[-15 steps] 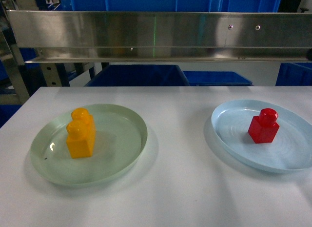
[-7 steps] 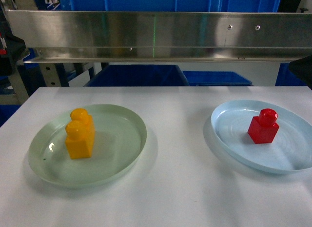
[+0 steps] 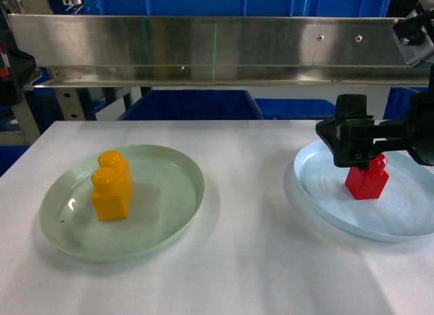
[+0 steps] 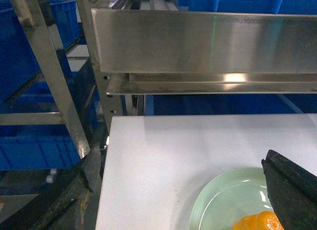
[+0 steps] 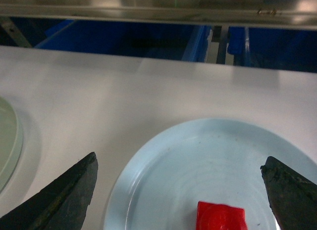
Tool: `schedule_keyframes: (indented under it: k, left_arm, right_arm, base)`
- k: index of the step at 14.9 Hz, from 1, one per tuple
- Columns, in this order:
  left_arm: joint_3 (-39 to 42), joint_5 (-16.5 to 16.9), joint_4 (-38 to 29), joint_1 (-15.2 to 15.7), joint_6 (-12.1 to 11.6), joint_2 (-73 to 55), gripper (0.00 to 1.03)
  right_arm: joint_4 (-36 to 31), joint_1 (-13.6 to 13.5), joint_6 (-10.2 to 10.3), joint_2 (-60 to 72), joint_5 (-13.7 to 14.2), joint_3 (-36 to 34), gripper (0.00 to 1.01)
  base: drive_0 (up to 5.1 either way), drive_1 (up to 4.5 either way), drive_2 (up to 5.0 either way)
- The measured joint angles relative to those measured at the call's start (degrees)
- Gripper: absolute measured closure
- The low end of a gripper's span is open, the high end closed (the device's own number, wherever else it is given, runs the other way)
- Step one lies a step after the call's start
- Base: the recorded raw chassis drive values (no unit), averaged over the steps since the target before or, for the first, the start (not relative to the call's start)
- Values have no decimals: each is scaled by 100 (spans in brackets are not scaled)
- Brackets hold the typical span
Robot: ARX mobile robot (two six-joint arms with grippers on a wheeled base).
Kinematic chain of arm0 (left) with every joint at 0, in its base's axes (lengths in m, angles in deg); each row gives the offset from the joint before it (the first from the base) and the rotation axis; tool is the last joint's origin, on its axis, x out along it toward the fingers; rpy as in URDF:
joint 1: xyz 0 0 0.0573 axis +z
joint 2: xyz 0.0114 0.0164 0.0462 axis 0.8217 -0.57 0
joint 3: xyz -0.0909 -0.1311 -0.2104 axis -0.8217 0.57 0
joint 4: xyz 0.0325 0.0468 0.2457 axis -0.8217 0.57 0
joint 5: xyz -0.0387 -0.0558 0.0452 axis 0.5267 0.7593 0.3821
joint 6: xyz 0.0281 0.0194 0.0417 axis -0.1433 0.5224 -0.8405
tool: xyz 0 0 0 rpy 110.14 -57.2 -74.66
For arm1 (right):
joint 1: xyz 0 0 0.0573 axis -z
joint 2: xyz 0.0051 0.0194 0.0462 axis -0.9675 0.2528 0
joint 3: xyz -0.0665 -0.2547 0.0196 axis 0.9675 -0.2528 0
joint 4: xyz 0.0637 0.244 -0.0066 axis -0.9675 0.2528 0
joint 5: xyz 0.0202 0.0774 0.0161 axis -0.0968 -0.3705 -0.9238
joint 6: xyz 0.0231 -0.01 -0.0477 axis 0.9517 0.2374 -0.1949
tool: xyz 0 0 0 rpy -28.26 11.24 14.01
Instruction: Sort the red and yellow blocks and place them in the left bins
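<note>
Red block (image 3: 367, 180) sits in the pale blue plate (image 3: 325, 203) near the counter's (image 3: 251, 261) right edge, the right hand (image 3: 356, 149) spread wide above it. Yellow block (image 3: 112, 186) stands in the green plate (image 3: 169, 220) toward the left edge.

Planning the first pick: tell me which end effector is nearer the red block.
Right. The right end effector hovers open just above the red block on the blue plate; the left end effector is by the counter's left edge, away from the green plate and the yellow block.
</note>
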Motion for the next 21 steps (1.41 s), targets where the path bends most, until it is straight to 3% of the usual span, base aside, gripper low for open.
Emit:
schedule_keyframes:
  k: [3,6,13,15,18,19,21]
  left_arm:
    - [0,0,-2,0,0,0,5]
    - [0,0,0,0,0,0,5]
    - [0,0,0,0,0,0,5]
    - [0,-2,0,0,0,0,5]
    - [0,0,0,0,0,0,5]
    - [0,0,0,0,0,0,5]
    - [0,-4,0,0,0,0,5]
  right_arm:
    - [127,238,-90,643,227,369,3]
    - [186,413,-87,1016,254,514,3]
    - [129,398,-111,1419,153,634,3]
    - [35,487,-238,1502,151,636,31]
    - [-129,520,-273,1528,131,588,67]
    - [-275,514,-232,1467,133,492,73]
    - [-179,431,-72,922,129,236,73]
  base:
    - [0,0,0]
    - [0,0,0]
    - [0,0,0]
    - [0,0,0]
    - [0,0,0]
    - [0,0,0]
    - [0,0,0]
